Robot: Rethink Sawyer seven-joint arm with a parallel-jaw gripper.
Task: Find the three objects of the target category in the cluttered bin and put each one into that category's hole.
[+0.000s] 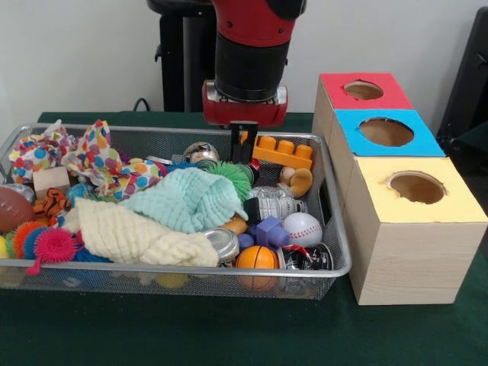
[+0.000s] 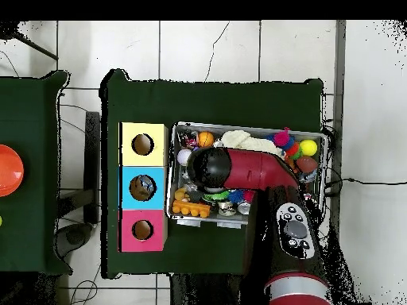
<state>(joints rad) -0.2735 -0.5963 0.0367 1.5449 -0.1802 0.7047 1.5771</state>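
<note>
A wire mesh bin (image 1: 335, 229) holds a heap of toys and cloths. My gripper (image 1: 244, 146) hangs at the bin's far side, its tips just behind a green spiky ball (image 1: 231, 174) and beside an orange brick (image 1: 284, 152). Near the right front lie a baseball (image 1: 302, 227), a small basketball (image 1: 257, 257) and a purple block (image 1: 271, 231). A brown football (image 1: 11, 207) lies at the left end. Right of the bin stand three boxes with holes: red (image 1: 364, 90), blue (image 1: 386, 131), yellow (image 1: 417, 186). In the overhead view the arm (image 2: 238, 167) covers the gripper.
A mint cloth (image 1: 191, 198), a pale yellow cloth (image 1: 130, 235) and a dotted cloth (image 1: 103, 156) cover much of the bin. A pink spiky ball (image 1: 53, 244), a tin can (image 1: 221, 242) and a wooden block (image 1: 51, 179) lie among them. Green cloth covers the table (image 1: 229, 328).
</note>
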